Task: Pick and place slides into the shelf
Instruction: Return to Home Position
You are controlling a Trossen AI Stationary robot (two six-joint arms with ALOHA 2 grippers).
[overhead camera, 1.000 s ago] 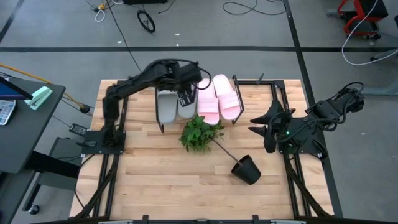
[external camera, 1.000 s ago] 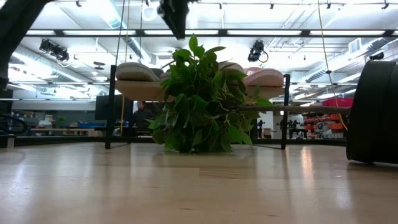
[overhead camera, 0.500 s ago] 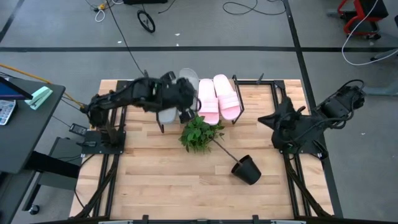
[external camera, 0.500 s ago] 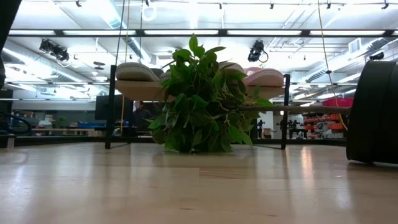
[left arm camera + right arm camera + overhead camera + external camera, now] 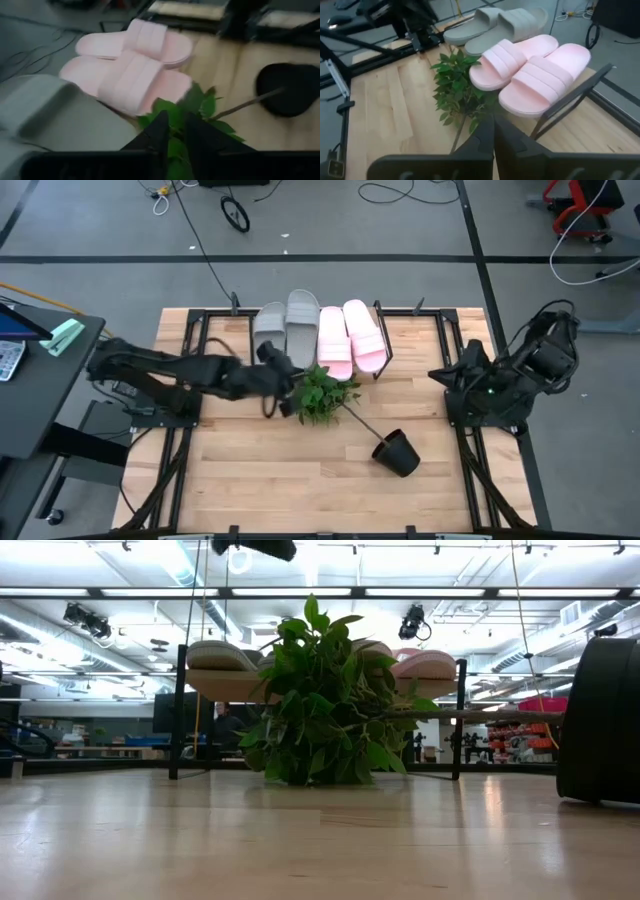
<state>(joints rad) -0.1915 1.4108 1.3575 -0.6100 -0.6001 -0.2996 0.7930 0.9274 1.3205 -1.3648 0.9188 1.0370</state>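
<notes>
Slides: all four are on the shelf (image 5: 490, 714) at the far edge of the surface (image 5: 260, 480), side by side, the grey slides (image 5: 288, 328) on the left and the pink slides (image 5: 347, 338) on the right.
Look of slides: each has one wide ribbed strap and lies sole down. One grey slide reaches a little farther back than its partner. The pink pair lies even and close together.
Change: a second ago the left arm reached over the grey slides and hid part of them. Now it has moved toward the front, beside the plant, and both grey slides show in full.
Meaning: I judge that the placing is finished and only the return of the arms is left.
Left pincer (image 5: 175, 122): just beside the plant (image 5: 320, 395), in front of the shelf. It has only a narrow gap between the fingers and holds nothing.
Right pincer (image 5: 493, 125): folded back at the right edge of the surface, fingers closed together, empty.
Around: the plant lies tipped over in front of the shelf, its black pot (image 5: 397, 452) nearer the front.
</notes>
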